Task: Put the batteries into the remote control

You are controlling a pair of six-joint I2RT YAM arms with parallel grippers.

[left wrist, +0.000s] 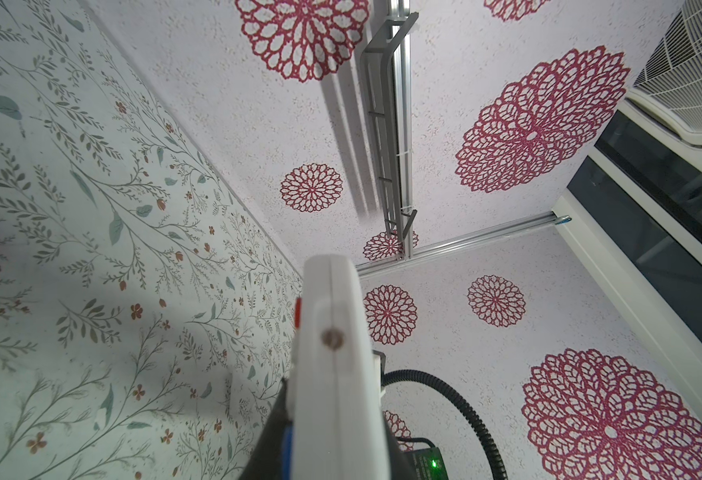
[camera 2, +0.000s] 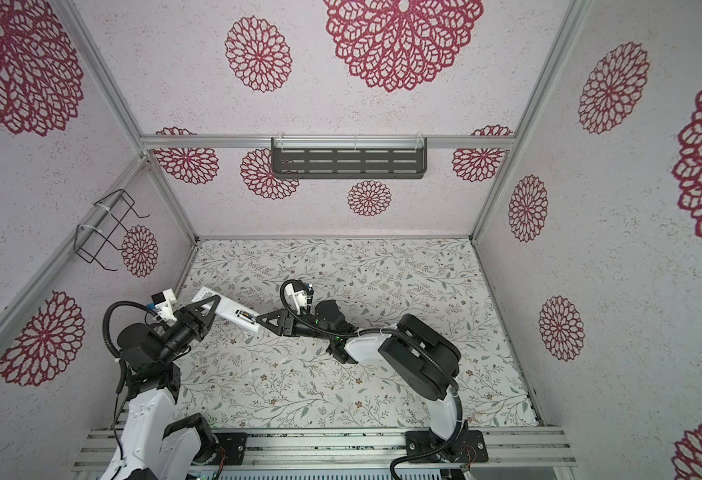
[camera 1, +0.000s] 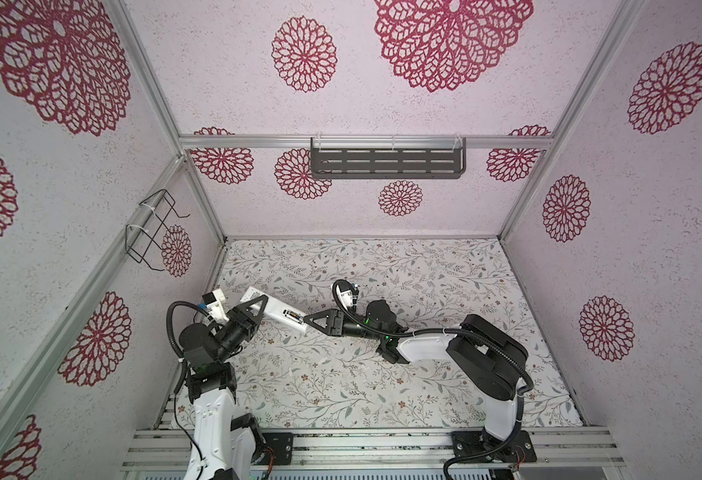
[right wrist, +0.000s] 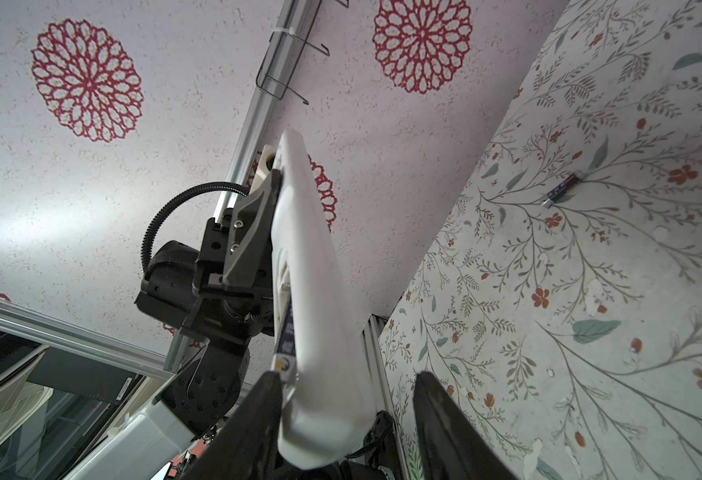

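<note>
My left gripper (camera 1: 260, 302) (left wrist: 332, 440) is shut on the white remote control (camera 1: 276, 311) (left wrist: 332, 332) and holds it above the table. One dark battery (camera 1: 293, 318) (right wrist: 286, 332) lies in the remote's open compartment. My right gripper (camera 1: 308, 321) (right wrist: 347, 378) is open and straddles the remote's free end. One of its fingers (right wrist: 258, 415) rests against the remote beside that battery; the other finger (right wrist: 445, 424) stands apart from it. A second battery (right wrist: 559, 192) lies on the table in the right wrist view; the top views do not show it.
The floral table cover (camera 1: 382, 374) lies under both arms. A dark slotted shelf (camera 1: 386, 160) hangs on the back wall and a black wire basket (camera 1: 152, 226) on the left wall. Metal rails (camera 1: 362, 444) run along the front edge.
</note>
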